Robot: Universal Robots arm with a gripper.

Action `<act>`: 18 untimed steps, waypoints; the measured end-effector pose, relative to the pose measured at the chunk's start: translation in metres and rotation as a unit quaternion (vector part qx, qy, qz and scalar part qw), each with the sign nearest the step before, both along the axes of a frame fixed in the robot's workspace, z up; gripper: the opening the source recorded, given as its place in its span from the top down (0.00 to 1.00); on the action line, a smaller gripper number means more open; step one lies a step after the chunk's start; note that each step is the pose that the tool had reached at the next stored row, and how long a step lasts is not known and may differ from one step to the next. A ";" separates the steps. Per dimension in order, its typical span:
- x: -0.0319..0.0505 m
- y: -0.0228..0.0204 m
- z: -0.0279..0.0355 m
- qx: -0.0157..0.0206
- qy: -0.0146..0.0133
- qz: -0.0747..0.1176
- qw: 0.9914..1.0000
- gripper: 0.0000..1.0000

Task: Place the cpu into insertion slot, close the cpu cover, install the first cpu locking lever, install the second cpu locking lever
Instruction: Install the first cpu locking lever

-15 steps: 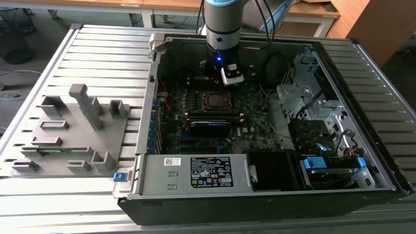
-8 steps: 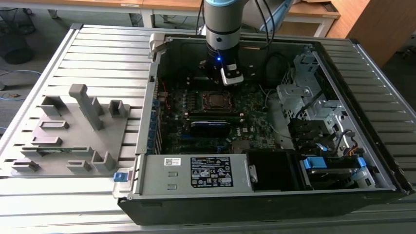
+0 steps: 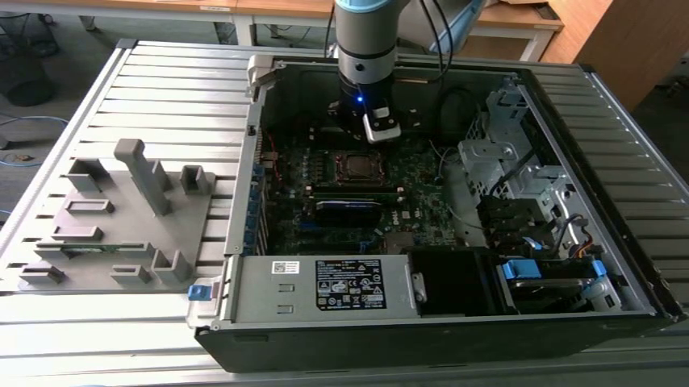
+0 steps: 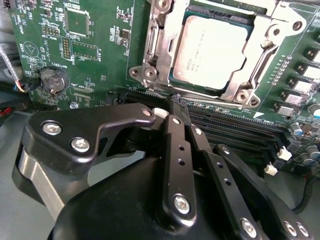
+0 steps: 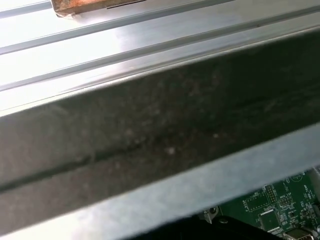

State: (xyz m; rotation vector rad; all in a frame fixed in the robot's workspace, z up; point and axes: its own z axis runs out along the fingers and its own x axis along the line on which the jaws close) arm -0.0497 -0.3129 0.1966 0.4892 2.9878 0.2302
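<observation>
The gripper (image 4: 176, 107) was pinched together, black fingers (image 4: 175, 150) meeting at the tips with nothing caught between them, and it hung just beside the socket, tips over the long black memory slots (image 4: 235, 127) at its edge. In the exterior view the arm (image 3: 364, 48) came straight down into the open computer case (image 3: 431, 322), with the gripper (image 3: 379, 133) just above the motherboard (image 3: 323, 226). The cpu (image 4: 210, 50) was sitting in the insertion slot (image 4: 172, 75), pale metal face up. The cpu cover (image 4: 250, 65) lay flat around it, framing the chip through its cut-out. Couldn't really tell how the locking levers sat. A coin battery (image 4: 52, 80) sat on the green board, well off from the socket. A grey fixture tray (image 3: 119, 218) was on the slatted table (image 3: 161, 89), to the exterior view's left of the case.
</observation>
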 end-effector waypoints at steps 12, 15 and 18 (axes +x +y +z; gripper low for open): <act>-0.0005 0.0039 -0.0005 0.000 -0.001 -0.009 1.000 0.89; -0.0005 0.0040 -0.0007 -0.001 -0.001 -0.015 1.000 0.89; -0.0005 0.0040 -0.0015 -0.002 -0.001 -0.019 1.000 0.89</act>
